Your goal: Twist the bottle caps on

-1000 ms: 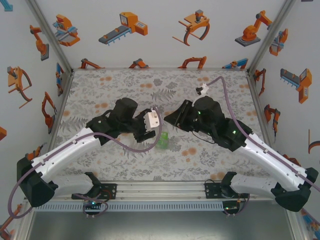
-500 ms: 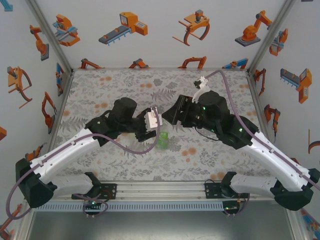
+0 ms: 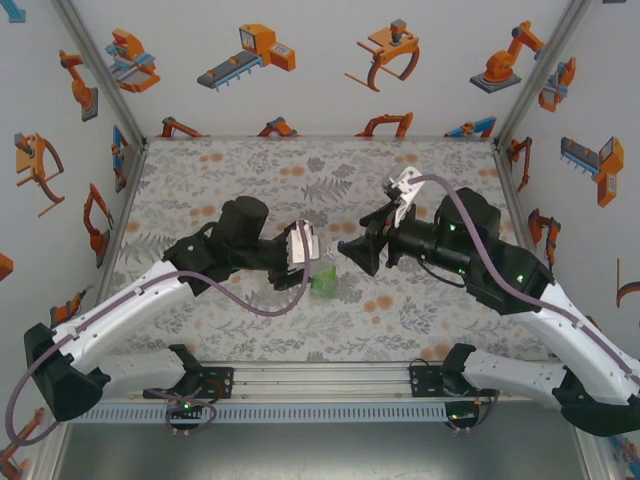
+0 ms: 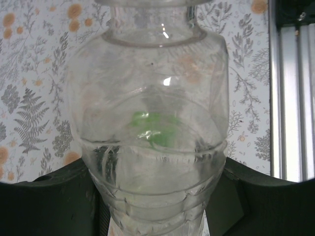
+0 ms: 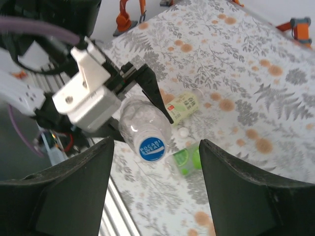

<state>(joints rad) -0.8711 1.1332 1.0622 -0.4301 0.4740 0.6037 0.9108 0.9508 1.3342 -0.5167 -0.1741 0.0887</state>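
Left gripper [image 5: 139, 123] clamped the unlabelled bottle [image 4: 152, 123], blue cap [image 5: 151, 147] seated; right gripper [image 3: 348, 250] wide open, empty; white cap [image 5: 183, 132] lay loose mid-tabletop, so capping apparently unfinished.

Clear bottle [image 4: 152, 123]: colourless; its cap [image 5: 150, 147] blue with white lettering. Second bottle [image 5: 183, 161]: green label. Third bottle [image 5: 183, 105]: pale yellow label. Loose cap [image 5: 183, 132]: white. Table surface [image 3: 240, 170]: white, grey fern-leaf print, orange blossoms.

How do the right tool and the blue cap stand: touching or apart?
Apart. In the right wrist view the blue cap sits between the fingers of the open right tool, a gap on each side.
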